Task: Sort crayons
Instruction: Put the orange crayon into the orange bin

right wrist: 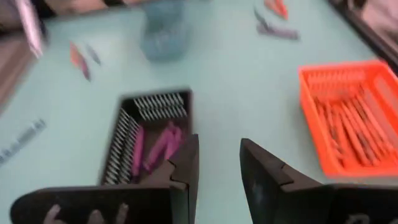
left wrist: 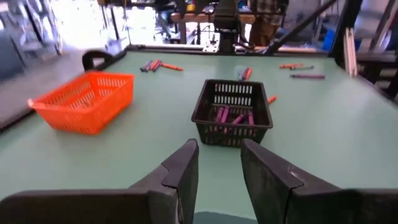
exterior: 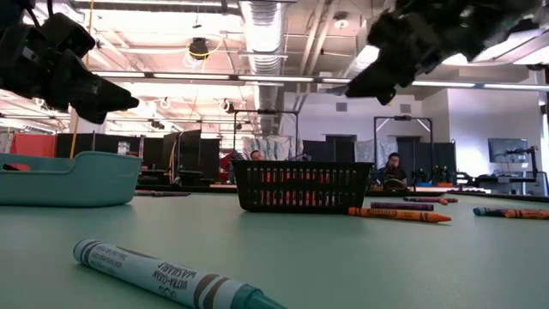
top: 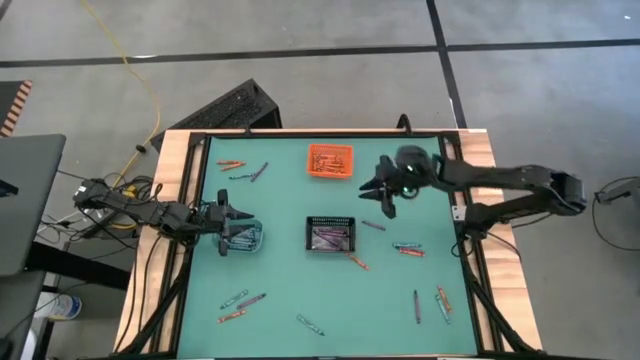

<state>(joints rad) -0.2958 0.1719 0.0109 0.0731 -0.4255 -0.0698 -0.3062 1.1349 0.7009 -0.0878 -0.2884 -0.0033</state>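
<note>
Three bins on the green surface (top: 290,300): orange bin (top: 329,160) at 12 o'clock holding orange crayons (right wrist: 351,127), black bin (top: 331,234) at centre with purple crayons (left wrist: 233,116), clear bin (top: 243,237) at 9 with blue ones. Loose crayons (top: 241,300) scattered around. Left hand (top: 228,228) over clear bin, fingers parted, empty. Right hand (top: 381,190) between orange and black bins, parted, empty.

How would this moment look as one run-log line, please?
left end effector: open, over clear bin | right end effector: open, empty, between orange bin and black bin
</note>
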